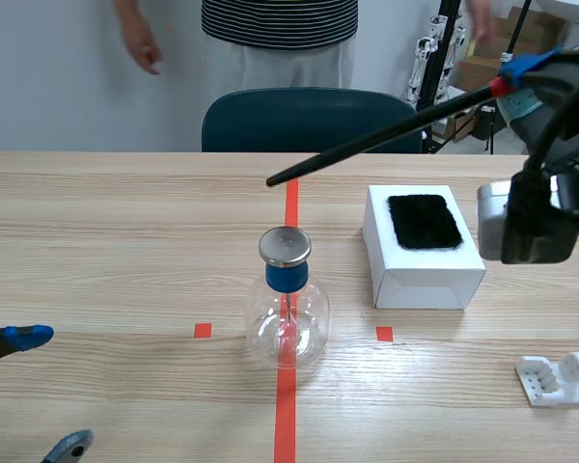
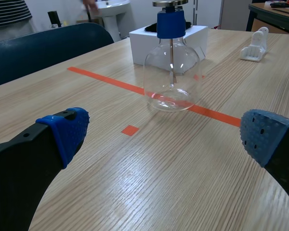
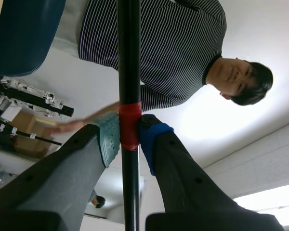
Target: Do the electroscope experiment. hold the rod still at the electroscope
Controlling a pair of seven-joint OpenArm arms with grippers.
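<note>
The left gripper (image 2: 166, 134) hangs low over the wooden table (image 2: 149, 192), its blue-padded fingers (image 2: 70, 127) wide apart with nothing between them. Ahead stands the electroscope (image 2: 171, 77) — a clear glass flask with a blue stopper — upright on the orange tape line (image 2: 101, 79). Just behind it sits a white box (image 2: 140, 43); a small white plastic stand (image 2: 254, 45) lies farther off.

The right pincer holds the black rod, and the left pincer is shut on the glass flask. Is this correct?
No: the left wrist view shows the left pincer open, with the glass flask standing ahead of it. The right pincer does hold the black rod.
</note>
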